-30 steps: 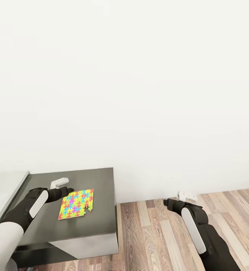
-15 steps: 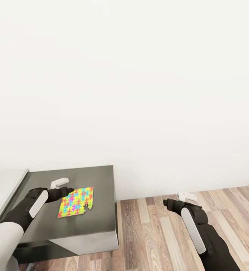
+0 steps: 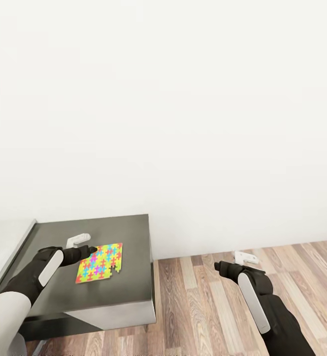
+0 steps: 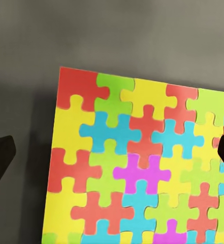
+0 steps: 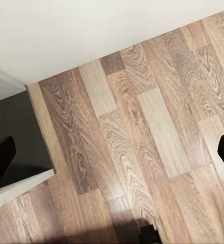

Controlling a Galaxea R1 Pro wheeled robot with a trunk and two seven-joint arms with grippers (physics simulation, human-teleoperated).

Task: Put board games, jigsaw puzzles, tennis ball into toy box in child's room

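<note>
Puzzle (image 3: 100, 263) lies flat on the dark table (image 3: 128, 291), directly under the left gripper (image 3: 86, 245), jaws wide apart, nothing held. View has crept closer over the last second; puzzle unmoved. Grasp looks next. Right gripper (image 3: 242, 258) open, empty, over floor (image 3: 193, 306).
</note>
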